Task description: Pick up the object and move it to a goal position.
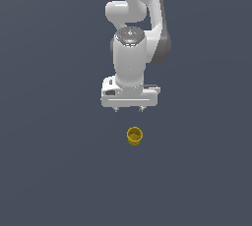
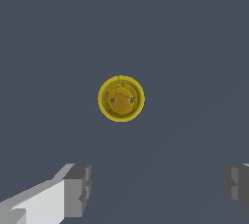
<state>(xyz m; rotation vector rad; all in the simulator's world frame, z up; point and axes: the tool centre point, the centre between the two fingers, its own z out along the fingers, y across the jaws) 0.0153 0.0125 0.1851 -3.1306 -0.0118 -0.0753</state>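
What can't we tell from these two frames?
- Goal position: no marker shows in either view.
- Cup underside and base contact: hidden by its own body in both views.
- Gripper fingers: tiny tips in the exterior view; one finger and its twin are cut by the wrist view's edges.
- Arm base: cut off by the exterior view's top edge.

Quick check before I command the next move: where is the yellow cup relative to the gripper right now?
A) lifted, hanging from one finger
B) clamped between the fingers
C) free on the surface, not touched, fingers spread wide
C: the yellow cup sits alone on the surface, and the gripper has its fingers wide apart, clear of it.
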